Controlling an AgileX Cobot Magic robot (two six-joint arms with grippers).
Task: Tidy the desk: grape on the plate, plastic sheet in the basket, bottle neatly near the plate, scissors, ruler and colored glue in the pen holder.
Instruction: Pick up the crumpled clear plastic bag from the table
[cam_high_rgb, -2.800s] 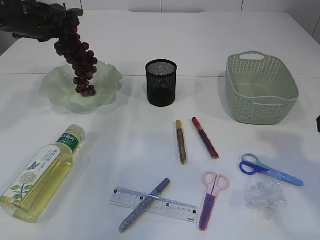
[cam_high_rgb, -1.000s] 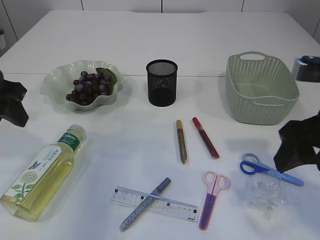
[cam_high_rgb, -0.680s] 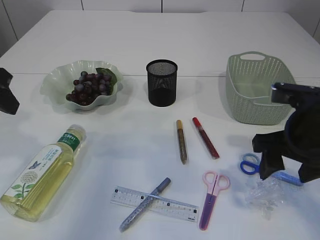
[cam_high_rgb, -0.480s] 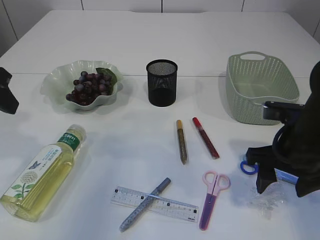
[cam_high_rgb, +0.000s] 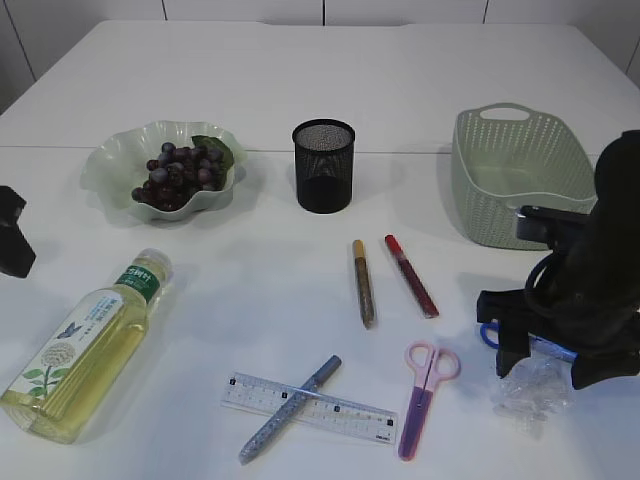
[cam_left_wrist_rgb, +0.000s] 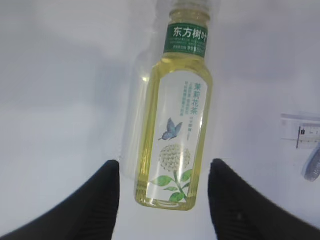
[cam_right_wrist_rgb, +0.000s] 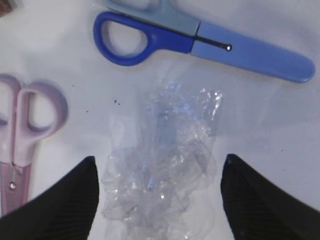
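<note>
The grapes (cam_high_rgb: 180, 176) lie on the green plate (cam_high_rgb: 105, 165). The bottle (cam_high_rgb: 85, 345) lies on its side at front left; in the left wrist view the bottle (cam_left_wrist_rgb: 175, 110) lies between the fingers of my open left gripper (cam_left_wrist_rgb: 164, 172). My right gripper (cam_right_wrist_rgb: 157, 167) is open, its fingers on either side of the crumpled plastic sheet (cam_right_wrist_rgb: 160, 160), which also shows in the exterior view (cam_high_rgb: 530, 390). Blue scissors (cam_right_wrist_rgb: 200, 37), pink scissors (cam_high_rgb: 425, 395), ruler (cam_high_rgb: 310, 407), gold glue (cam_high_rgb: 362, 282), red glue (cam_high_rgb: 410, 275) and silver glue (cam_high_rgb: 288, 408) lie on the table. The black pen holder (cam_high_rgb: 323, 165) stands upright.
The green basket (cam_high_rgb: 520, 180) stands at the back right, behind my right arm (cam_high_rgb: 585, 290). The left arm (cam_high_rgb: 12, 245) shows only at the left edge of the exterior view.
The grapes were lowered onto the plate and let go. The left arm drew back to the left edge. The right arm came in and down over the plastic sheet, covering most of the blue scissors.
</note>
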